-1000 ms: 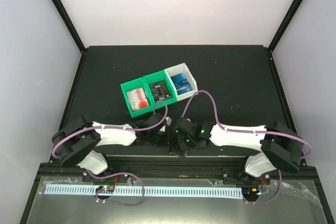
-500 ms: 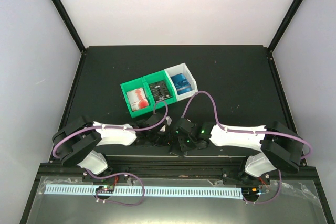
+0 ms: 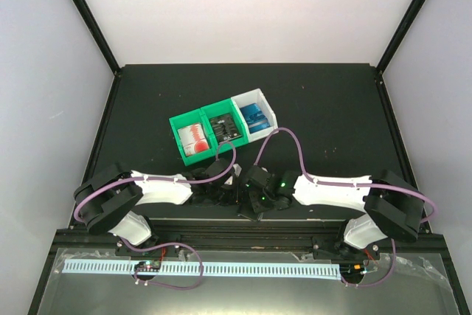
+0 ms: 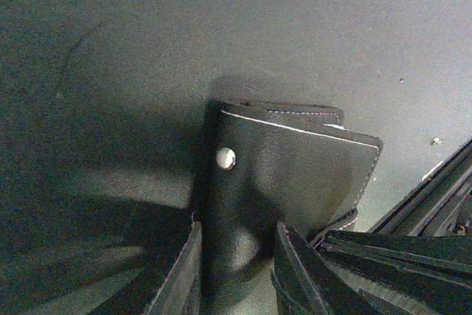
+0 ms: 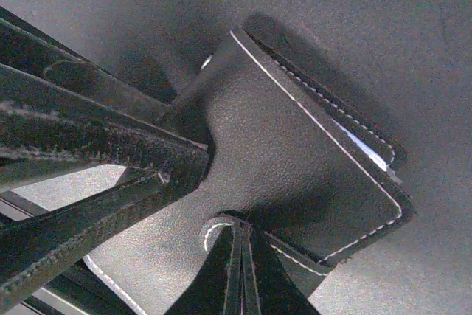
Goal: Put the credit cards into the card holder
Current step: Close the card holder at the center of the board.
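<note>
Card holder [image 4: 295, 175] is at the near-centre of the tabletop [image 3: 324, 101], just off the near edge, between the two arms where they meet. Black outside faces both wrist cams, white stitching along the edges, metal snap [image 4: 226, 157] near its left side. It sits folded or nearly so. A pale strip shows between the flaps at the far-right edge in the right wrist view; can't tell if that's lining or a card.

Left gripper [image 4: 239, 230]: jaws partly closed, one finger each side of the holder's near end, clamped on it. Right gripper [image 5: 240, 230]: jaws pinched almost flat on a thin flap edge of the same holder. So both arms grip the holder at once.

Cards are well apart from it, farther back and slightly left, in the joined bins: red-and-white card [image 3: 193, 136] in the left part of the green bins [image 3: 179, 134], black card [image 3: 223, 129] in the next green part, blue card [image 3: 256, 117] in the white bin [image 3: 251, 99] on the right. No. of cards per bin: can't tell.
</note>
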